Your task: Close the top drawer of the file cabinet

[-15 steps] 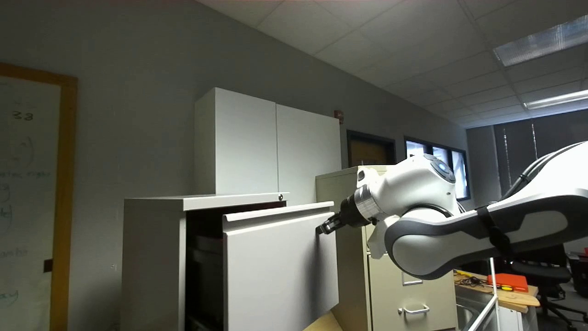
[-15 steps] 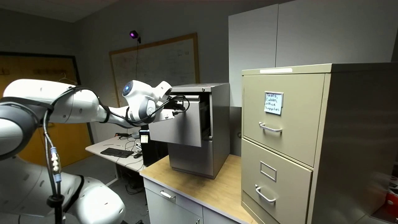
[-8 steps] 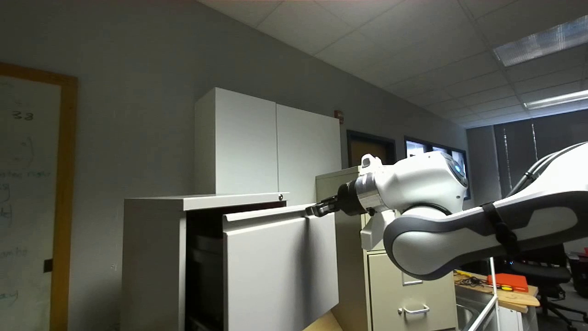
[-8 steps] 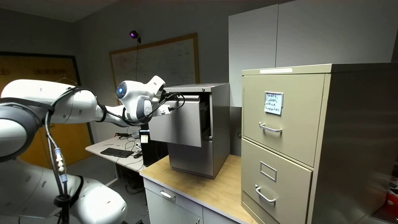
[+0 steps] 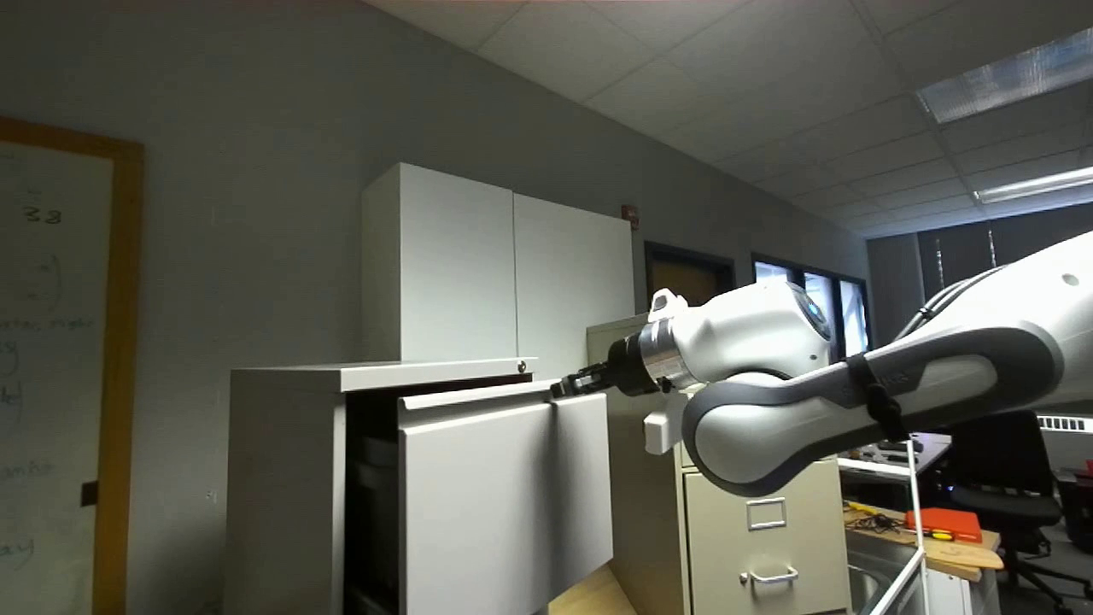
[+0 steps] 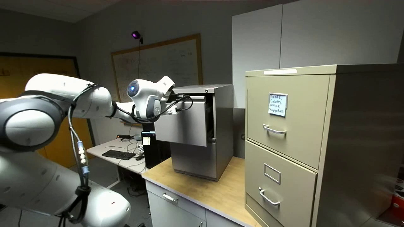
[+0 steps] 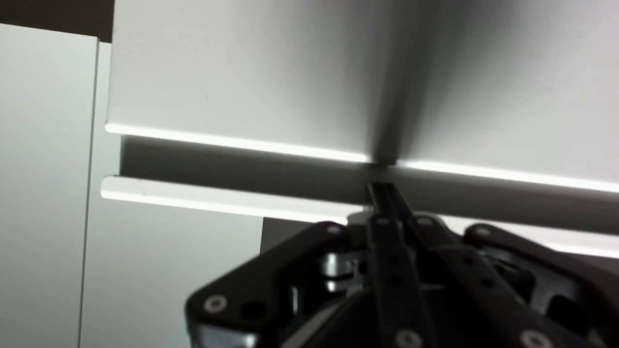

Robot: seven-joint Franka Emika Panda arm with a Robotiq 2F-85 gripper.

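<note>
The top drawer (image 5: 504, 504) is partly open in both exterior views. Its pale flat front (image 6: 186, 129) stands out from the file cabinet (image 5: 282, 487), with a dark gap behind it. The cabinet also shows in an exterior view (image 6: 223, 132). My gripper (image 5: 559, 389) is shut and empty, its fingertips at the groove under the drawer's top lip, right of the middle of the front. In the wrist view the closed gripper (image 7: 382, 186) points into that groove, seemingly touching it. The fingertips are mostly hidden by the wrist and cable in an exterior view.
A beige cabinet (image 6: 287, 151) with handles stands close beside the file cabinet. Both stand on a wooden counter (image 6: 202, 192). A white cupboard (image 5: 457, 265) is behind. A desk with a keyboard (image 6: 118, 154) lies beyond the file cabinet. A cable (image 6: 186, 108) loops at the wrist.
My gripper has risen from the flat front to the groove near the top lip. The drawer has then moved a little inward, narrowing the gap, with the arm following forward.
</note>
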